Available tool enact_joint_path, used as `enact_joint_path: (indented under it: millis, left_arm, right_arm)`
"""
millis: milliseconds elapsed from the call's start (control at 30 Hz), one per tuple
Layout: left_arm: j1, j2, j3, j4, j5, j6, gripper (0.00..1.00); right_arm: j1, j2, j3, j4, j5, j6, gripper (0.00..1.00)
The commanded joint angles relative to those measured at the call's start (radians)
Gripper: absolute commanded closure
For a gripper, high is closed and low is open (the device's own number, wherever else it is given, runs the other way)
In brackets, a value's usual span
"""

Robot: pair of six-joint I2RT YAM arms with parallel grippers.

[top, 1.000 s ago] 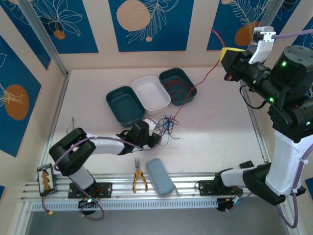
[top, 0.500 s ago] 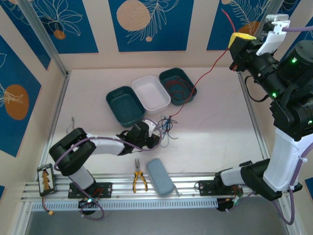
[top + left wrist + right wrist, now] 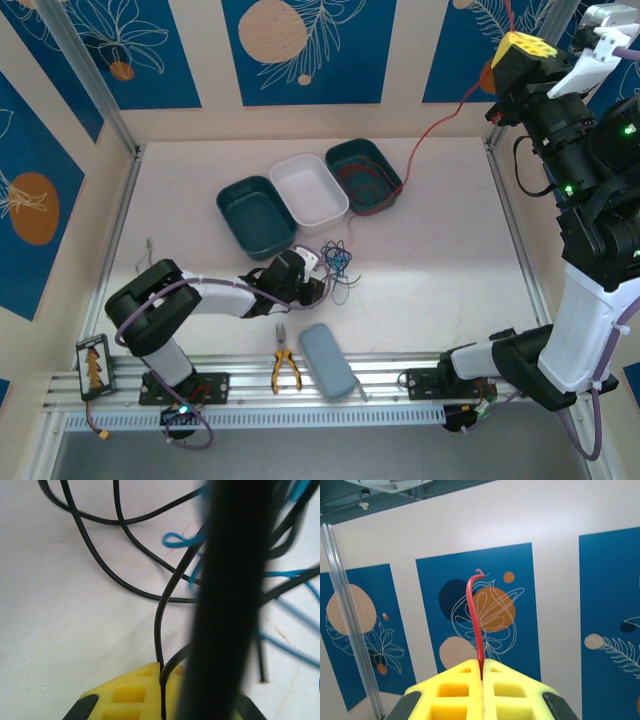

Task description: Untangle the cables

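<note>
Top external view, leftmost first: the left gripper [image 3: 310,284] lies low on the table [image 3: 440,270], clenched at the edge of the tangle of black and blue cables [image 3: 337,260]; its wrist camera shows a thin black cable [image 3: 159,625] pinched between the yellow pads [image 3: 132,696]; further right, the red cable [image 3: 432,123] climbs from near the tangle, past the far teal bin [image 3: 385,168], to the right gripper [image 3: 520,45], raised high and clamped on it.
</note>
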Motion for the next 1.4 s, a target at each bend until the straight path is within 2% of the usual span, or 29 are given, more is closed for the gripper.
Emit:
enact_joint_path:
  millis: [0, 367, 533, 833, 967, 1067, 1100, 1367]
  left_arm:
    - [0.012, 0.005, -0.014, -0.004, 0.022, -0.005, 1.00]
    - [0.012, -0.016, -0.021, -0.005, 0.040, 0.001, 1.00]
    - [0.011, -0.065, 0.003, -0.041, 0.096, 0.014, 0.65]
    - [0.010, -0.281, 0.045, -0.217, 0.078, 0.065, 0.31]
    - [0.010, -0.364, 0.051, -0.279, 0.035, 0.074, 0.17]
    - [0.010, -0.422, 0.057, -0.322, -0.011, 0.077, 0.03]
    - [0.010, -0.445, 0.056, -0.333, -0.030, 0.077, 0.00]
    - [0.012, -0.603, 0.055, -0.437, -0.224, 0.096, 0.00]
  right_arm:
    - [-0.008, -0.001, 0.021, 0.066, 0.034, -0.022, 1.00]
    - [-0.018, 0.041, 0.031, 0.155, 0.065, -0.073, 1.00]
    - [-0.047, 0.070, -0.018, 0.145, 0.049, -0.065, 1.00]
    - [-0.189, 0.198, -0.010, 0.127, -0.172, 0.094, 1.00]
    - [-0.202, 0.255, -0.017, 0.156, -0.245, 0.149, 1.00]
    - [-0.194, 0.300, -0.014, 0.183, -0.279, 0.173, 1.00]
    - [-0.191, 0.318, -0.008, 0.190, -0.286, 0.177, 1.00]
    - [-0.155, 0.465, 0.095, 0.196, -0.276, 0.175, 1.00]
